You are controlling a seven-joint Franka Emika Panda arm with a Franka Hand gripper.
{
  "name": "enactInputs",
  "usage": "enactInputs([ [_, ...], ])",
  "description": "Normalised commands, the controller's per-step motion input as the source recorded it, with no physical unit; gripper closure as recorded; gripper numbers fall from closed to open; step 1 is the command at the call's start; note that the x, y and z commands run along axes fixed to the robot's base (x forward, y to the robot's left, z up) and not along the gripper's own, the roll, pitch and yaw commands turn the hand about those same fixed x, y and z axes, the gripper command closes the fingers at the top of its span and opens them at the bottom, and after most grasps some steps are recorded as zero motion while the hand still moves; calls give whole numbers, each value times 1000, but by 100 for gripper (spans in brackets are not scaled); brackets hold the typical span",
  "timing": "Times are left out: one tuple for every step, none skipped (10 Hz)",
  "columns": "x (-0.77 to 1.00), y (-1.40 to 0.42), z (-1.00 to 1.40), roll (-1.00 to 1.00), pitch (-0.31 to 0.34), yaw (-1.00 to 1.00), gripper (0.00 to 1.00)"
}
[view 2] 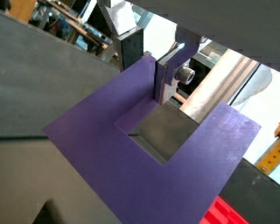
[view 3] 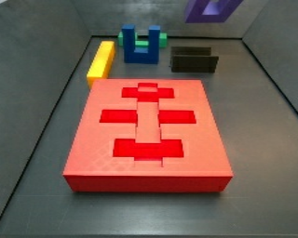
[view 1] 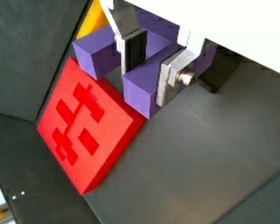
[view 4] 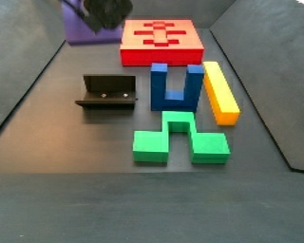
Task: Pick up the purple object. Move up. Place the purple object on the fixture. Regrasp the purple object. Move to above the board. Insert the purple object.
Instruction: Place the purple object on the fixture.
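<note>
My gripper (view 1: 152,70) is shut on one prong of the purple object (view 1: 98,51), a U-shaped block that hangs in the air off the floor. In another wrist view the gripper (view 2: 150,63) grips the same prong and the purple object (view 2: 113,144) fills most of the picture. Both side views show the purple object (view 3: 214,7) (view 4: 81,30) high at the picture's edge. The board (view 3: 149,130) (view 4: 165,35) is a red slab with darker recesses. It lies below the block in a wrist view (view 1: 90,131). The fixture (view 3: 196,60) (view 4: 110,93) stands on the floor, bare.
A blue U-shaped block (view 4: 177,85) stands beside the fixture. A yellow bar (view 4: 220,92) lies next to it, and a green block (view 4: 180,138) lies on the floor near both. Dark walls ring the floor (view 4: 66,190).
</note>
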Motion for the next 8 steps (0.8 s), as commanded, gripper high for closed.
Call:
enactInputs([
  [380,414,-246,51,471,-317,100],
  [471,309,-131,143,383,-271,100],
  [460,60,-194,260,260,-174,100],
  [266,0,-429,89,71,-134,100],
  [309,-34,-429,154,40,-137,100],
  [351,-34,-374,86,9,-143,100],
  [426,0,-329,66,0,-134,100],
  [511,0,-286,120,0,-183,100],
])
